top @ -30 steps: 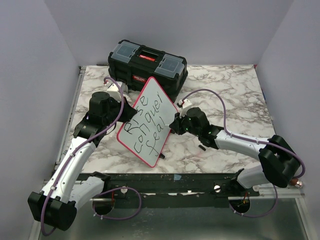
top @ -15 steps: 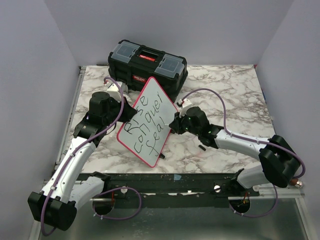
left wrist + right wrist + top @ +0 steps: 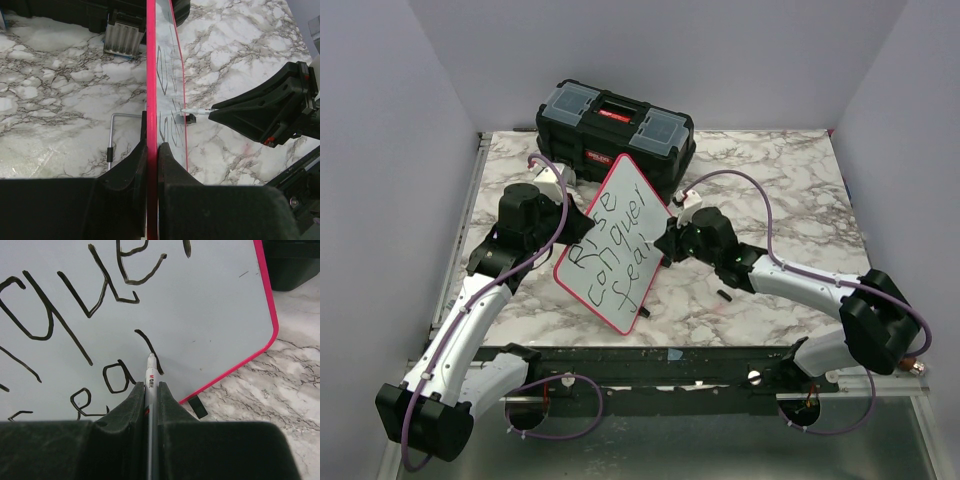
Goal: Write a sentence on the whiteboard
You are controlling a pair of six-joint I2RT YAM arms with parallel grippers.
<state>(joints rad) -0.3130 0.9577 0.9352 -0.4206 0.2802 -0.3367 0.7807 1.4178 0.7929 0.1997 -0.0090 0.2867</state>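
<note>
Pink-rimmed whiteboard (image 3: 215,305) — marker (image 3: 151,382) tip apparently touching.

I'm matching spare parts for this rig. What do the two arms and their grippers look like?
The left arm and right arm match: white shells on the long links, bulky black housings at the joints, and a thin purple cable looping along each. The left gripper and right gripper are matte black, each with two wedge-shaped fingers.
</note>
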